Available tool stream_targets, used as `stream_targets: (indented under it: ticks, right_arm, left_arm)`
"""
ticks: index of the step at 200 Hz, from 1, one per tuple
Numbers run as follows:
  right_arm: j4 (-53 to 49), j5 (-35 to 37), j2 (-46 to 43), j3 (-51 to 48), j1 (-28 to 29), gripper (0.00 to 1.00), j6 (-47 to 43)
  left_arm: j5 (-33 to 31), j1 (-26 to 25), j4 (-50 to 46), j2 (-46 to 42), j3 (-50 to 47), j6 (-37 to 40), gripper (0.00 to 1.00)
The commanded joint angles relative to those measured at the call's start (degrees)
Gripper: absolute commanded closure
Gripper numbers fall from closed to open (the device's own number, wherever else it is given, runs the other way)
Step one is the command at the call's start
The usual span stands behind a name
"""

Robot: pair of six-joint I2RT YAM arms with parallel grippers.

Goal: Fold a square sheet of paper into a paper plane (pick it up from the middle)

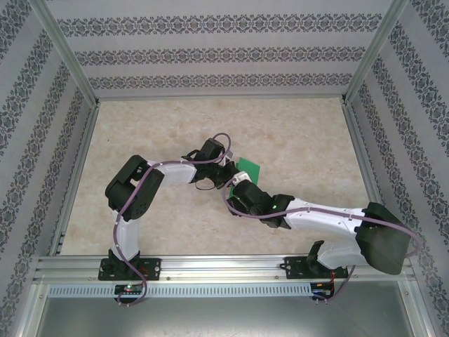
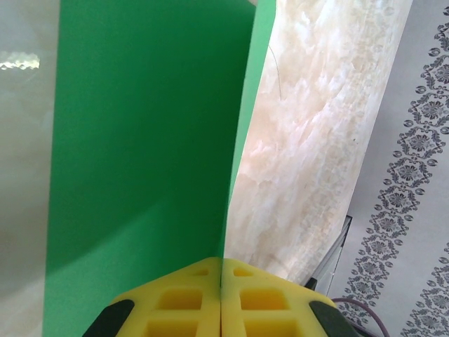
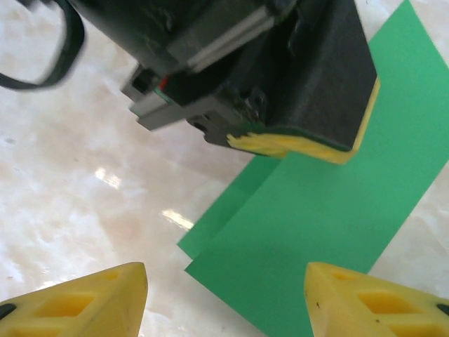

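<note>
Left gripper (image 2: 222, 272) clamped on the folded green paper (image 2: 147, 154)

Its yellow pads (image 3: 280, 145) are pressed together on one edge of the paper, which lies doubled in two layers near the middle of the marbled table (image 1: 302, 133). The right gripper (image 3: 224, 288) hovers just beside the paper's near corner, its fingers (image 3: 84, 302) spread apart and holding nothing.

paper (image 2: 140, 175) between left fingers (image 2: 182, 309), table (image 2: 309, 140) beneath
</note>
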Motion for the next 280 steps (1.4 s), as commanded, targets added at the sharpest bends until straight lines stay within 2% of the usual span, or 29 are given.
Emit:
stream_targets:
  ticks: [1,26,64,79,106,151,183,202,218,231,244,258,280]
  right_arm:
    - [-1.3,3.4,2.9,2.9,1.7,0.39,-2.2]
    - [-1.5,6.8,4.8,3.6,2.6,0.40,-2.0]
    - [-1.7,8.9,4.4,3.4,3.4,0.46,-1.8]
    - [-2.1,9.1,3.5,2.8,3.5,0.55,-1.6]
    - [-2.2,7.6,1.7,2.3,3.6,0.65,-1.6]
    - [-3.0,7.2,1.4,2.4,3.4,0.90,-1.0]
    - [-3.5,6.2,1.2,2.8,2.4,1.00,0.1]
    - [-3.2,3.5,0.4,2.7,1.2,1.00,0.7]
    - [-2.4,0.0,-0.5,2.4,0.2,1.00,0.9]
    - [-1.5,-4.4,-1.2,2.3,-1.1,1.00,1.3]
    - [-1.1,-7.4,-1.1,2.8,-1.9,1.00,1.8]
    - [-0.3,-9.4,-0.8,3.4,-2.2,1.00,2.5]
    - [0.1,-11.5,0.3,4.7,-2.5,1.00,3.5]
  left_arm:
    - [1.6,0.3,-0.4,0.0,1.9,-0.7,0.92]
    - [1.5,0.3,-0.5,0.0,2.0,-0.6,0.92]
    - [1.5,0.3,-0.5,0.2,2.1,-0.7,0.92]
    - [1.5,0.3,-0.9,0.2,2.2,-0.4,0.92]
    - [1.4,0.3,-1.2,0.2,2.3,-0.2,0.92]
    - [1.2,0.3,-1.5,0.1,2.5,-0.1,0.91]
    - [1.3,0.3,-1.8,0.1,3.0,0.0,0.91]
    - [1.1,0.3,-2.2,-0.1,3.1,0.2,0.90]
    - [0.1,0.4,-3.9,-0.8,3.3,1.2,0.80]
    - [-2.3,0.6,-9.7,-1.5,4.6,4.1,0.73]
    - [-6.7,1.0,-16.1,-3.1,5.5,7.3,0.61]
    - [-10.4,1.8,-18.4,-6.0,4.4,8.5,0.46]
    - [-15.1,4.6,-20.7,-10.7,1.5,8.1,0.42]
